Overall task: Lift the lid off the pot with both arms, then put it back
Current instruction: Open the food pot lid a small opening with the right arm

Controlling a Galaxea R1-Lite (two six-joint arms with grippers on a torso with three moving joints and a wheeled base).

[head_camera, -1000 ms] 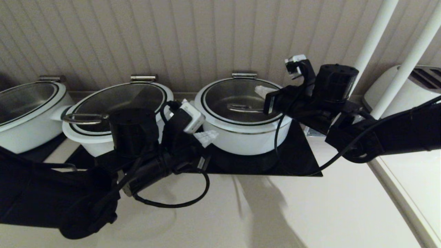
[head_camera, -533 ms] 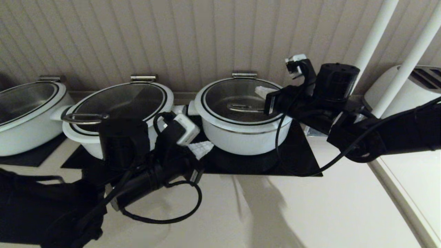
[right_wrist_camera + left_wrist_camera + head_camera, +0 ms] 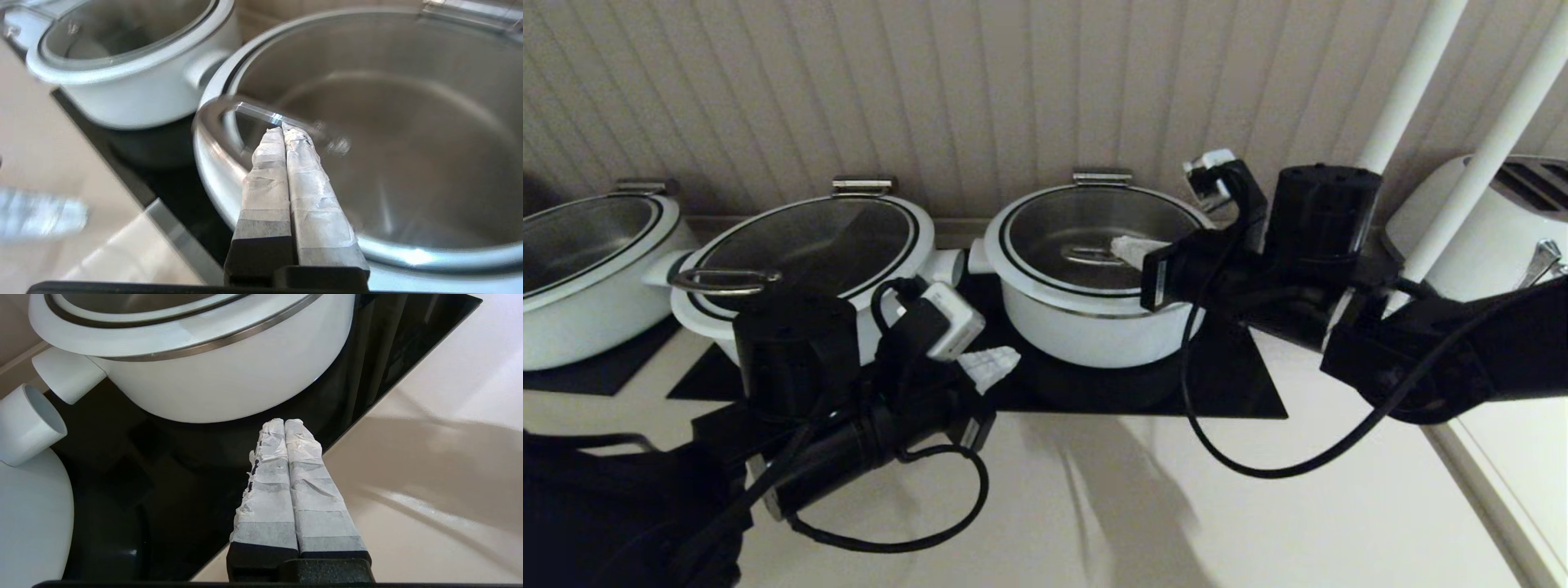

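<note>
A white pot [image 3: 1094,306] sits on a black mat [image 3: 1241,384] against a ribbed wall, the rightmost of three pots in a row. Its glass lid [image 3: 1086,233] rests flat on the rim, loop handle [image 3: 1090,255] at the centre.

The right gripper [image 3: 1131,247] reaches in over the lid from the right. Its taped fingers [image 3: 286,163] are pressed together with nothing between them, tips right at the handle; whether they touch it is unclear.

The left gripper [image 3: 988,363] hangs low in front of the pot, to its left, above the mat's front edge. Its fingers [image 3: 286,473] are also pressed shut and empty, near the pot's side but apart from it.

A wider pot [image 3: 800,269] stands just left, another [image 3: 588,269] further left, and a toaster [image 3: 1494,220] at the far right.

With the lid seated and neither gripper holding anything, no lift is under way. Whether the lift-and-replace is all ahead or already complete cannot be judged from this moment.
</note>
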